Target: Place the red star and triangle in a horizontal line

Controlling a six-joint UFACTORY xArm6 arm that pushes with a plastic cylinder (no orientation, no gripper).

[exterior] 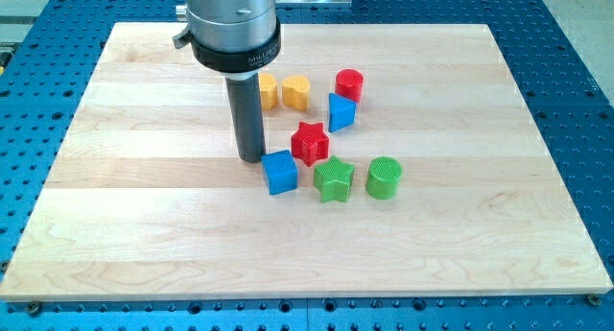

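Note:
The red star (pixel 309 143) lies near the board's middle. The blue triangle (pixel 341 111) sits just above and to its right, close to it. My tip (pixel 251 158) rests on the board left of the red star, just above and left of the blue cube (pixel 279 172). No gap shows between the tip and the cube. The rod partly hides the left yellow block (pixel 269 91).
A second yellow block (pixel 296 92) and a red cylinder (pixel 349 84) lie above the star. A green star (pixel 334 179) and a green cylinder (pixel 383 177) lie below and to its right. The wooden board (pixel 115 225) sits on a blue perforated table.

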